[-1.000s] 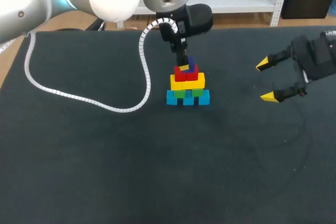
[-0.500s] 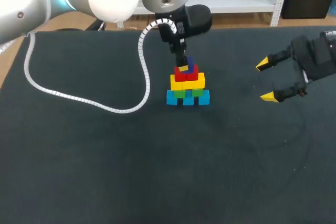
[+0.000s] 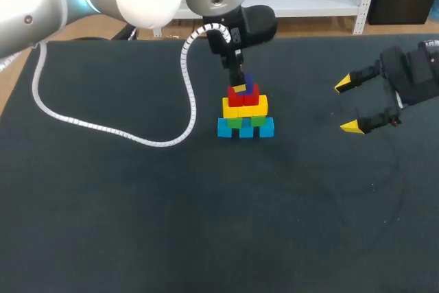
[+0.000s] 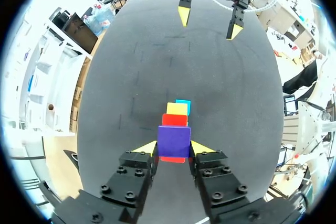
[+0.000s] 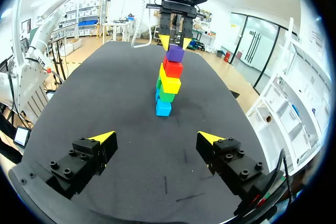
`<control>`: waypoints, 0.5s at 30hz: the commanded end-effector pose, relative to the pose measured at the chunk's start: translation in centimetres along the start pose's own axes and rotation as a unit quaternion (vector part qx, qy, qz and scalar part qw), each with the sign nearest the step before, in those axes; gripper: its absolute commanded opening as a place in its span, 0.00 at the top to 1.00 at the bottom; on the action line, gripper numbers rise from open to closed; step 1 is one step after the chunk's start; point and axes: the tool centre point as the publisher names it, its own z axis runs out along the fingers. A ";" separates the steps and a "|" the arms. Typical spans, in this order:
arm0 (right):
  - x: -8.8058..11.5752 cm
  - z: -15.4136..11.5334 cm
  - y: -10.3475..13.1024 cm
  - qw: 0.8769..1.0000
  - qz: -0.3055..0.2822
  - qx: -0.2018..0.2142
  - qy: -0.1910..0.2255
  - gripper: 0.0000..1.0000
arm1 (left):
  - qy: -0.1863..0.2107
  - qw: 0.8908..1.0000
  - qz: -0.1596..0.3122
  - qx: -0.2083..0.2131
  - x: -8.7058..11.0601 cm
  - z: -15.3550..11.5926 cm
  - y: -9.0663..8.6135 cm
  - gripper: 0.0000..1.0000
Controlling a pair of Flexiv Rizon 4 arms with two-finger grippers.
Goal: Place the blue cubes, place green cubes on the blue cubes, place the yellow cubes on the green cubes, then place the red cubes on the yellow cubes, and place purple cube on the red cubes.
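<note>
Our left gripper (image 4: 174, 148) clamps the purple cube (image 4: 174, 140) atop the red cubes (image 4: 174, 119). We should release gently and lift straight. Right gripper (image 5: 156, 137) fingers are apart.

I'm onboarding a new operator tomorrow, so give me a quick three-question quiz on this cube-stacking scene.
1. True or false: the yellow-tipped right gripper is shut on a cube.
2. What lies directly beneath the small purple cube held by the left gripper? A) yellow cubes B) red cubes C) green cubes
3. Fill in: the lowest layer of cubes is coloured ___.
Key: 1 false, it is open and empty. 2 B, the red cubes. 3 blue, the blue cubes.
</note>
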 end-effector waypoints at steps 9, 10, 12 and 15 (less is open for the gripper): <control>0.0 0.1 0.0 1.000 0.000 0.000 -0.001 0.00 | 0.001 1.000 0.001 0.006 -0.1 0.1 0.3 0.49; 0.0 0.1 0.0 1.000 0.000 0.000 -0.001 0.00 | 0.001 1.000 0.001 0.006 -0.1 0.1 0.3 0.47; 0.0 0.1 0.0 1.000 0.000 0.000 -0.001 0.00 | 0.001 1.000 0.001 0.007 -0.1 0.2 0.3 0.36; 0.0 0.1 0.0 1.000 0.000 0.000 -0.001 0.00 | 0.001 1.000 0.000 0.008 0.0 0.2 0.2 0.01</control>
